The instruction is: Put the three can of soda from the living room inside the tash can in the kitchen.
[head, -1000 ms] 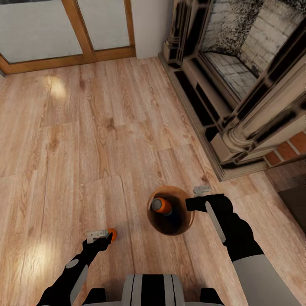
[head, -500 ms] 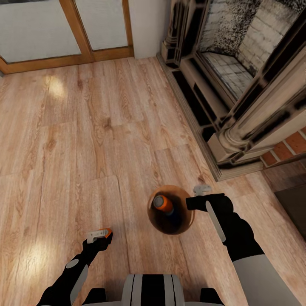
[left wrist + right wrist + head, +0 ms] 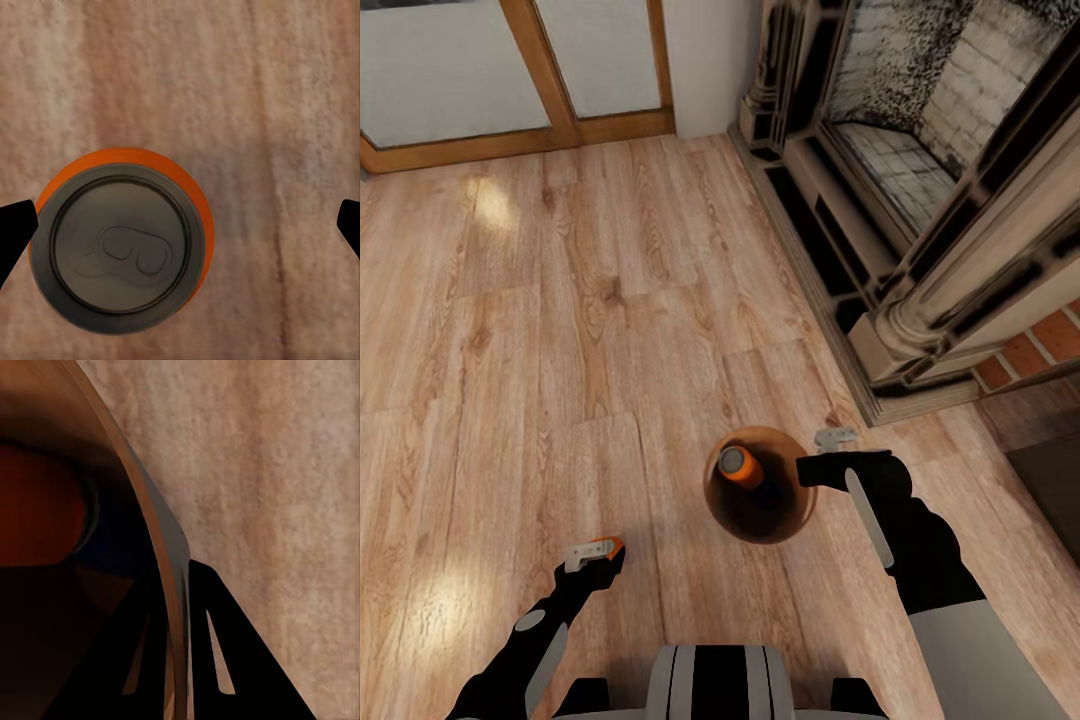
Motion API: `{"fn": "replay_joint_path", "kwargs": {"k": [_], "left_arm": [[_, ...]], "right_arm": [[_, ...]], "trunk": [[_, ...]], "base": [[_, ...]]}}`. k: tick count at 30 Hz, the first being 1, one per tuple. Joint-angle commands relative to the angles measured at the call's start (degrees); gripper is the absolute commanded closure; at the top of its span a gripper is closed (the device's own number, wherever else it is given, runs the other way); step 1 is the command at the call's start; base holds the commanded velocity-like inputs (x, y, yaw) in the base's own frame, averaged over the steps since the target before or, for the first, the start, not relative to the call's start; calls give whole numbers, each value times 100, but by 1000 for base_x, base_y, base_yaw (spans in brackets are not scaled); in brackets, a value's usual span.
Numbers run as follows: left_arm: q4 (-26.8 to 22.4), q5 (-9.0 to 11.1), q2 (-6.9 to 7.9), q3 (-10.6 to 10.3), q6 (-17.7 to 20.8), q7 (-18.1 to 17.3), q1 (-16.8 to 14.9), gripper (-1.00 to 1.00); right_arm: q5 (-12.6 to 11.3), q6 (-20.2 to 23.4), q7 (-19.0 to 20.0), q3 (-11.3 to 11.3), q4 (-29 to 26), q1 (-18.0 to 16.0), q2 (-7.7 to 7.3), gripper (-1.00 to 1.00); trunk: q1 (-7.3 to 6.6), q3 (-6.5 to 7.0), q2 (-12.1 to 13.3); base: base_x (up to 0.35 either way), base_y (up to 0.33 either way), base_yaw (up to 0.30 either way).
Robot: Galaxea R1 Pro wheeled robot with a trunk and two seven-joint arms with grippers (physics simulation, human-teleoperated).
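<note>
Orange aluminium with a dark grey top, the soda can [image 3: 120, 238] under the left hand [image 3: 592, 552] stands upright on the wood floor [image 3: 560, 330], and it looks light, thin-walled and smooth, so it should lift easily but could dent or slip under a hard or off-centre squeeze; the curved side wall, about midway up, seems the sensible place to take it. In the left wrist view the two dark fingertips [image 3: 15, 229] are spread wide, one just beside or touching the can's rim and the other well apart from it, so this hand holds nothing yet and sits off-centre over the can. A little farther on, the right hand [image 3: 830, 458] pinches the rim of the glossy brown trash can [image 3: 785, 515], one finger [image 3: 225, 660] outside the wall and the other inside, as the right wrist view shows. The bin is stiff and probably light, though a one-sided rim hold is likely to let it tilt. Inside it a second soda can [image 3: 736, 465] leans against the wall. Beyond lie the brick fireplace [image 3: 930, 180] and the wood-framed glass doors [image 3: 540, 70].
</note>
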Motion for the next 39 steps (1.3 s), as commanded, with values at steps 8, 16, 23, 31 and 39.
{"fn": "replay_joint_path", "kwargs": {"k": [8, 16, 23, 31, 39], "left_arm": [[0, 0, 0, 0, -2, 0, 0, -100], [0, 0, 0, 0, -2, 0, -3, -100], [0, 0, 0, 0, -2, 0, -3, -100], [0, -8, 24, 16, -2, 0, -1, -100], [0, -9, 26, 19, -2, 0, 1, -100]], "right_arm": [[-170, 3, 33, -1, -165, -1, 10, 100], [-175, 3, 33, -1, -182, -1, 15, 100], [-176, 3, 33, -1, -179, -1, 16, 100], [-176, 3, 33, -1, -178, -1, 16, 100], [-176, 1, 33, -1, -178, -1, 16, 100]], "trunk": [[0, 0, 0], [0, 0, 0], [0, 0, 0], [0, 0, 0], [0, 0, 0]], "base": [[0, 0, 0], [0, 0, 0], [0, 0, 0], [0, 0, 0], [0, 0, 0]]}}
